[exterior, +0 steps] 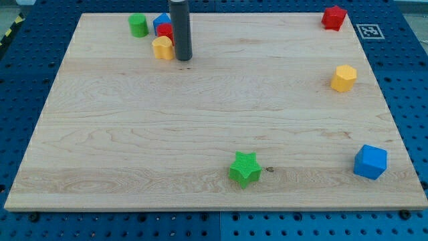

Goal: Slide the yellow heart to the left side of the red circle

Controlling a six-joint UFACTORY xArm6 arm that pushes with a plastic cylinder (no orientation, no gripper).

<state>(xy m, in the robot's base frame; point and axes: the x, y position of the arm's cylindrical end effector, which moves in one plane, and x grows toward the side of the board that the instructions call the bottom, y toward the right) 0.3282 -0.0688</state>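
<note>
The yellow heart (162,47) lies near the view's top left, just below and to the left of the red circle (166,31), touching it. The red circle is partly hidden by the rod. A blue block (160,22) sits just behind the red circle. My tip (183,57) rests on the board right beside the yellow heart, on its right side, close to or touching it.
A green cylinder (138,25) stands left of the cluster. A red block (334,17) is at the top right, a yellow hexagon (344,78) at the right, a blue cube (370,162) at the bottom right, a green star (245,168) at the bottom middle.
</note>
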